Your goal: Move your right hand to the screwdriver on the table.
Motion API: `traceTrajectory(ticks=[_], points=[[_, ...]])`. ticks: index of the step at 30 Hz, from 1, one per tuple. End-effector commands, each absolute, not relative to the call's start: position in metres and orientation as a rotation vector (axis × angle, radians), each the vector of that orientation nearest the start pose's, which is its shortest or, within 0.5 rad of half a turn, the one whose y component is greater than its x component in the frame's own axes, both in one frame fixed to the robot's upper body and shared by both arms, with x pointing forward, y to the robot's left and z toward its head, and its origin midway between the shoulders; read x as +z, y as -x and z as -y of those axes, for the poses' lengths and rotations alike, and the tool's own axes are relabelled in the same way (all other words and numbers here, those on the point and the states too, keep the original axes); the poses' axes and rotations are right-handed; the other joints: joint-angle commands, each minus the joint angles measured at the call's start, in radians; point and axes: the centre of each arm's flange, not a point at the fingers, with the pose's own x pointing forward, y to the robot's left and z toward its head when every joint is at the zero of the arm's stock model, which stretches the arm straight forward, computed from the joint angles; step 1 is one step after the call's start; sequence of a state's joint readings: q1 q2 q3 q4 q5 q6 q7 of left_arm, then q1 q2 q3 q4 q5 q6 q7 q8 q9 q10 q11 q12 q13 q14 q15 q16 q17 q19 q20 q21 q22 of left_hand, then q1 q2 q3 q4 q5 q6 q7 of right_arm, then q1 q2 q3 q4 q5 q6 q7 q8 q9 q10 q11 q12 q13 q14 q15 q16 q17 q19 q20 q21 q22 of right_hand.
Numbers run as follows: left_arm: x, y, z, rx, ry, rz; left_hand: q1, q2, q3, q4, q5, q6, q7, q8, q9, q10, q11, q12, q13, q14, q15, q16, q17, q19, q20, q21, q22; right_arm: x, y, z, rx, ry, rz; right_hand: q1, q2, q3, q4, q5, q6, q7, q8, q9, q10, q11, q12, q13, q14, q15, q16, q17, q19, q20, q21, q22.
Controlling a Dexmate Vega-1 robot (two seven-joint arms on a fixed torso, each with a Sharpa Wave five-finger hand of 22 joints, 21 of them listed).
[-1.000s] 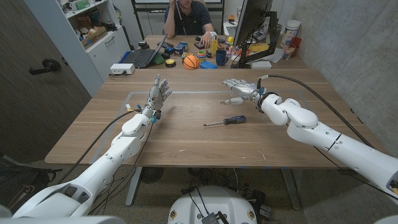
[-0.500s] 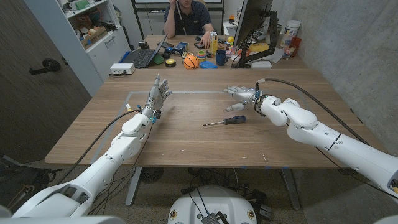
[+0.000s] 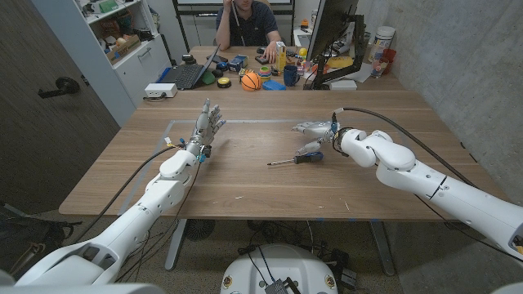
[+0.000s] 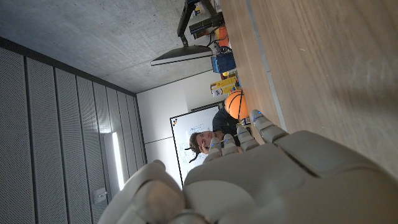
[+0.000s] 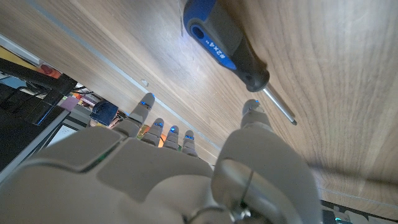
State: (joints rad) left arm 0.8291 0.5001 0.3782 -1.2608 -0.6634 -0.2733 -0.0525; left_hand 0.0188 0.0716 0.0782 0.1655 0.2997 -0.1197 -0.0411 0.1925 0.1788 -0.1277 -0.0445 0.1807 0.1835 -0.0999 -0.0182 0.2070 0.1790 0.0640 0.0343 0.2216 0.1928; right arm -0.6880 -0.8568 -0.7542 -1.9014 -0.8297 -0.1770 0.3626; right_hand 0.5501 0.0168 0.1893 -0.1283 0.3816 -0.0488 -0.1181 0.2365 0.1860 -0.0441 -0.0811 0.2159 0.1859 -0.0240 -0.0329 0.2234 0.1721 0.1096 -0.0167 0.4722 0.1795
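Screwdriver [image 3: 297, 158] lies untouched on the table [image 3: 245, 175]; the right hand [image 3: 315, 136], fingers apart, has dropped just beside its handle, nearly arrived.

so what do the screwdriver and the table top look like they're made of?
Screwdriver: handle looks like moulded plastic or rubber, blue with a dark grey grip section and white printed lettering; the shaft is thin, bright and reflective, likely steel. Table: wood or wood-look laminate, brown with lengthwise grain and a matte to satin sheen; the pictures can't settle which.
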Motion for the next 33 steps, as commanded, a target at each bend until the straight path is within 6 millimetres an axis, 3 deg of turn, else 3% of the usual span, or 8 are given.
traceTrajectory(ticks=[1, 3, 6, 33], points=[[-0.0396, -0.6595, -0.2909, -0.216, 0.051, 0.550, -0.009, 0.034, -0.004, 0.003, 0.005, -0.004, -0.001, -0.001, 0.006, -0.006, 0.001, 0.006, 0.003, -0.007, -0.001, 0.003, 0.004, 0.006, -0.001, -0.003, 0.003, -0.0065, -0.5774, 0.1643, 0.223, 1.885, 0.541, 0.045, 0.008, -0.003, -0.013, 0.020, 0.076, -0.016, 0.018, 0.001, 0.077, -0.022, 0.013, -0.001, 0.061, -0.085, 0.013, -0.001, 0.057, -0.014, 0.010, 0.002], [-0.0396, -0.6594, -0.2906, -0.216, 0.051, 0.551, -0.009, 0.034, -0.005, 0.003, 0.005, -0.004, 0.000, -0.001, 0.006, -0.006, 0.001, 0.006, 0.003, -0.007, -0.001, 0.003, 0.004, 0.007, -0.001, -0.003, 0.003, -0.0062, -0.5772, 0.1645, 0.218, 1.881, 0.544, 0.063, 0.006, -0.012, -0.014, 0.028, 0.117, -0.024, 0.023, 0.001, 0.138, -0.031, 0.023, -0.001, 0.094, -0.094, 0.014, -0.002, 0.075, -0.022, 0.009, 0.003], [-0.0398, -0.6590, -0.2901, -0.216, 0.051, 0.551, -0.009, 0.034, -0.005, 0.003, 0.005, -0.004, 0.000, -0.001, 0.006, -0.005, 0.001, 0.006, 0.003, -0.007, 0.000, 0.003, 0.004, 0.007, -0.001, -0.003, 0.003, -0.0060, -0.5771, 0.1654, 0.219, 1.873, 0.543, 0.069, 0.004, -0.021, -0.011, 0.032, 0.153, -0.030, 0.030, 0.001, 0.176, -0.032, 0.027, -0.001, 0.116, -0.095, 0.014, -0.002, 0.084, -0.019, 0.007, 0.003], [-0.0383, -0.6591, -0.2893, -0.217, 0.046, 0.547, -0.010, 0.036, -0.010, 0.003, 0.007, -0.004, -0.001, -0.001, 0.006, -0.006, 0.002, 0.006, 0.003, -0.006, -0.001, 0.003, 0.004, 0.008, -0.001, -0.004, 0.003, -0.0071, -0.5790, 0.1667, 0.221, 1.851, 0.558, 0.069, 0.011, -0.034, -0.001, 0.037, 0.161, -0.027, 0.022, 0.002, 0.169, -0.030, 0.010, 0.000, 0.112, -0.101, 0.002, -0.001, 0.083, -0.015, -0.001, 0.005]])
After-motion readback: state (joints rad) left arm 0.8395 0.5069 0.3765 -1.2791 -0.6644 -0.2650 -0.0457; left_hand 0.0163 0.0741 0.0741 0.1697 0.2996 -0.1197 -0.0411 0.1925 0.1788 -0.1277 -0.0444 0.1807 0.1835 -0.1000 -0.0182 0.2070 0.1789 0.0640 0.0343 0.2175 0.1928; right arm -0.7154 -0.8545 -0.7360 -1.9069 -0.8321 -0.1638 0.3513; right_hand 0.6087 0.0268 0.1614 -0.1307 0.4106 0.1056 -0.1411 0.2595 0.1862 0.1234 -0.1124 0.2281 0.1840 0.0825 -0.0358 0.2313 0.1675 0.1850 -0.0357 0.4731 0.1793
